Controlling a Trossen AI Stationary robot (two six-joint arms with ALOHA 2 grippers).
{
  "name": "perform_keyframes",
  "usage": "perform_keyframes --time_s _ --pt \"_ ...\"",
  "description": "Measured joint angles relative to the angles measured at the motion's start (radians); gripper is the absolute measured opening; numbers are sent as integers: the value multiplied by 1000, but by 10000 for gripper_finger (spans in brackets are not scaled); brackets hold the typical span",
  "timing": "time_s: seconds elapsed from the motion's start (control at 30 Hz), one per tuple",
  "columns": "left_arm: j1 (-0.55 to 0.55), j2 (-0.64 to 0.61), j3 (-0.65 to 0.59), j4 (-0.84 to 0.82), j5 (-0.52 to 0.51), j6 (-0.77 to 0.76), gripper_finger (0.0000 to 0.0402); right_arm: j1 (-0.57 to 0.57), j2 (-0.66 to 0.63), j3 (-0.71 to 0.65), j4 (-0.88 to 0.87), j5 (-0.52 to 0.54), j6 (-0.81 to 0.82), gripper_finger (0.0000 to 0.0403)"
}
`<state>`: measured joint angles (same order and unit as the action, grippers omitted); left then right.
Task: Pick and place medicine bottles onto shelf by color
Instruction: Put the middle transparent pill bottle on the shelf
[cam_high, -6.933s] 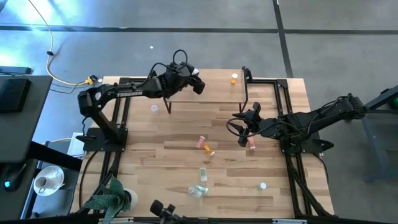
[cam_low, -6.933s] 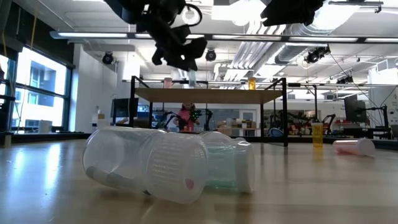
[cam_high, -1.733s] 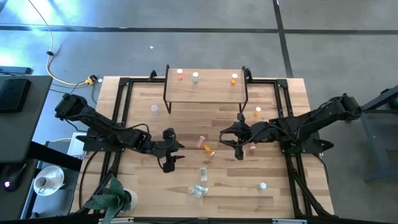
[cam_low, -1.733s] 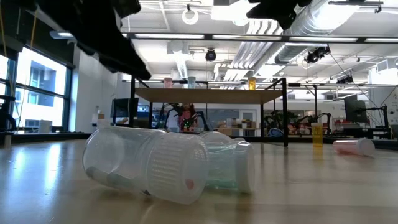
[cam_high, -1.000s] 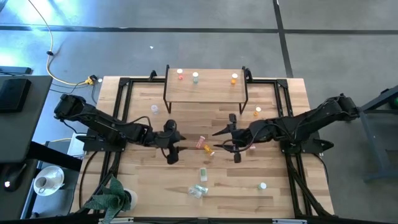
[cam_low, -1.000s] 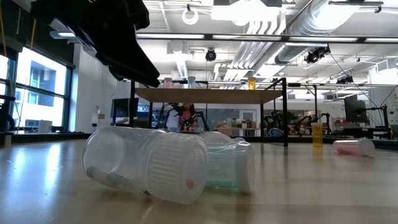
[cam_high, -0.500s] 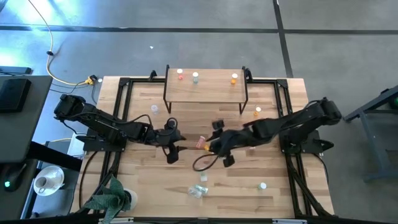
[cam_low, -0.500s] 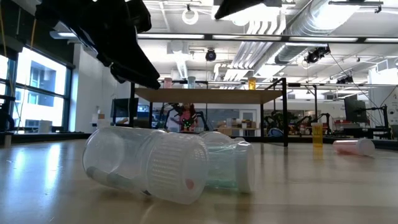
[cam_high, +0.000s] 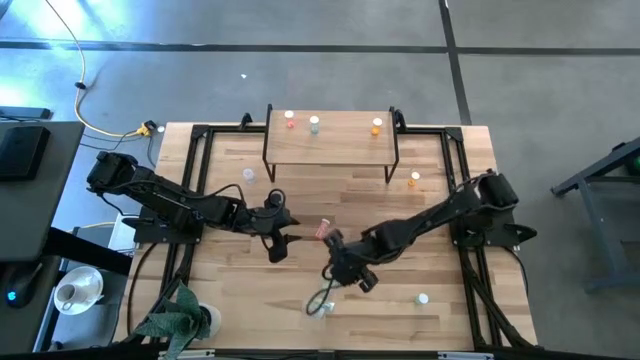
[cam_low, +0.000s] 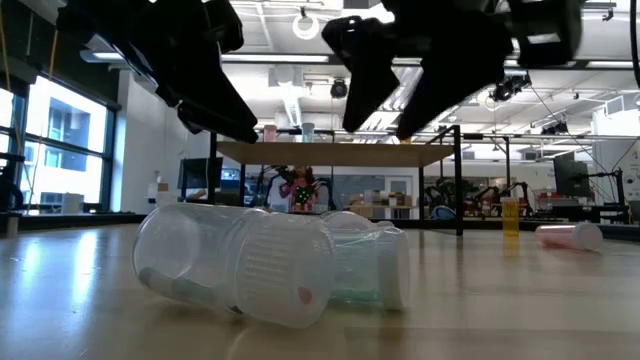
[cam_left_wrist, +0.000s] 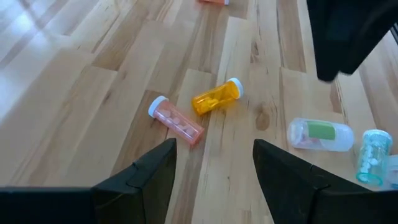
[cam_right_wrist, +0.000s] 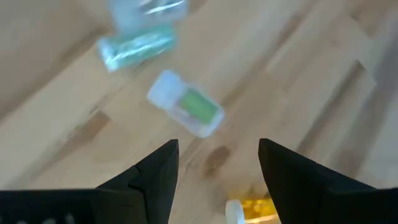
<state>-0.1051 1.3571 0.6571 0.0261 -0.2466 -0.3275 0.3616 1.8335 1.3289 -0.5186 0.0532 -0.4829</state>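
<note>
Near the middle of the tabletop (cam_high: 240, 300) both pincers hover with fingers spread wide, holding nothing: left pincer (cam_high: 279, 243) just beside a pink bottle (cam_left_wrist: 176, 121) and an orange bottle (cam_left_wrist: 216, 97), right pincer (cam_high: 338, 268) over a green-label bottle (cam_right_wrist: 186, 111). Up on the shelf (cam_high: 340, 142) at the far edge, three bottles stand.

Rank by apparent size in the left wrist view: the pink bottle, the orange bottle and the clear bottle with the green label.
1. Clear bottle with the green label: looks largest.
2. Pink bottle.
3. Orange bottle: smallest-looking, though close to the pink one and lying farther from the camera, so that order is unsure.
</note>
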Motion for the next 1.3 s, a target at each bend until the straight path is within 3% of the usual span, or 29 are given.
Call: perform_keyframes --time_s 0.2,0.33,0.63,1.3 --pt "0 0 0 0 0 -2 201 44 59 0 44 7 -228 213" --pt "0 0 0 -1 0 -2 201 68 84 0 113 52 -320 213" --pt "0 0 0 0 0 -2 201 78 125 0 153 47 -527 213" --pt "0 0 0 -3 0 -2 201 58 228 2 220 47 -617 213"
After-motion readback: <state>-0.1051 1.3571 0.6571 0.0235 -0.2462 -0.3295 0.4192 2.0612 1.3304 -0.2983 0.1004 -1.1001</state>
